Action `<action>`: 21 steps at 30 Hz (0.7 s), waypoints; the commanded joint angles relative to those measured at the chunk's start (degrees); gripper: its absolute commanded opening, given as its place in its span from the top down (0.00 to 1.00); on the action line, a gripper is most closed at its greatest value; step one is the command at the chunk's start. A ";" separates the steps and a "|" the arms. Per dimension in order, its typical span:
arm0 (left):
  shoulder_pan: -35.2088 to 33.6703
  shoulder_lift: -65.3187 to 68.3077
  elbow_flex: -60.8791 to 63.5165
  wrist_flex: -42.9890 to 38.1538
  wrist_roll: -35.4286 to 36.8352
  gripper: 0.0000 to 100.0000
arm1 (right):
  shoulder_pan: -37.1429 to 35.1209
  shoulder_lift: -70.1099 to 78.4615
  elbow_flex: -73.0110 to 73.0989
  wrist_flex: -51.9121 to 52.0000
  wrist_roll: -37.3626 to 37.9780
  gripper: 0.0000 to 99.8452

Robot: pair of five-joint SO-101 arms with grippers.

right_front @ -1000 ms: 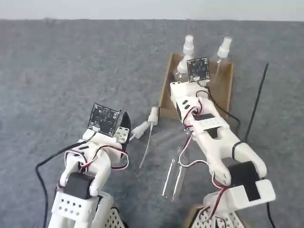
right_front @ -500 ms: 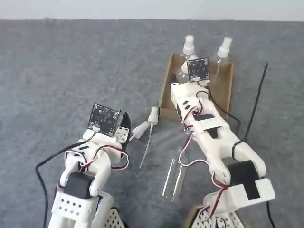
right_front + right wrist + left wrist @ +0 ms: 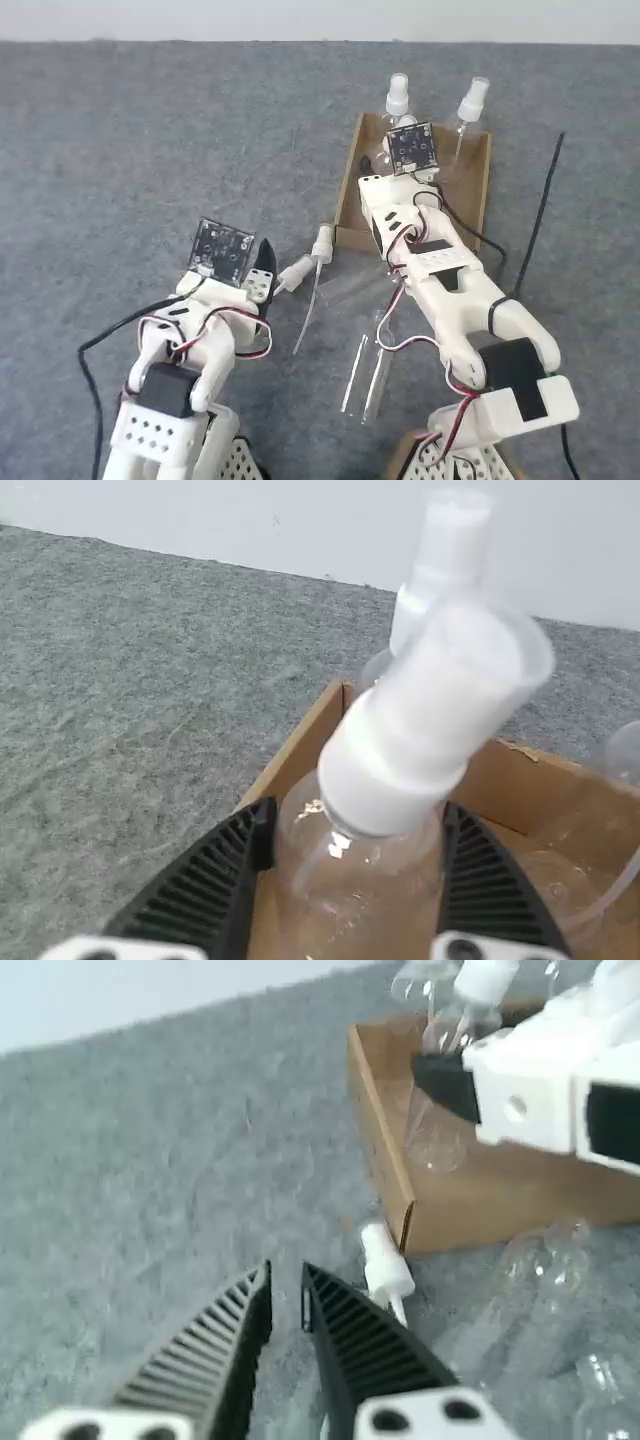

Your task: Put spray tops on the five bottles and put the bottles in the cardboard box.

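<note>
My right gripper [image 3: 345, 880] is part open around a clear bottle [image 3: 350, 870] with a white spray top [image 3: 430, 710], in the cardboard box [image 3: 300, 750]. In the high view that arm is above the box [image 3: 347, 190], where two capped bottles [image 3: 398, 95] [image 3: 472, 100] stand at the far side. My left gripper [image 3: 285, 1290] is shut and empty, low over the table. A loose spray top [image 3: 385, 1270] lies just ahead of it beside the box corner [image 3: 385, 1160]. Two loose spray tops [image 3: 322, 243] [image 3: 295, 272] show in the high view.
Clear uncapped bottles lie on the grey mat between the arms [image 3: 362, 375] [image 3: 540, 1260]. Thin dip tubes [image 3: 308, 315] trail from the loose tops. A black cable [image 3: 540, 215] runs along the right of the box. The mat to the left is free.
The right gripper has opened wider around its bottle and barely moved. The left arm has barely moved.
</note>
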 commanded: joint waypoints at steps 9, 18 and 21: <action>-0.18 -0.70 -0.66 -1.85 -0.44 0.96 | -0.22 -1.10 -2.99 -0.57 1.14 0.79; -0.18 -0.70 -0.57 -1.85 -0.44 0.96 | -0.31 -1.10 -3.08 -0.48 1.23 0.68; -0.18 -0.70 -0.57 -1.85 -0.44 0.96 | -0.31 -1.10 -3.69 -0.40 1.23 0.68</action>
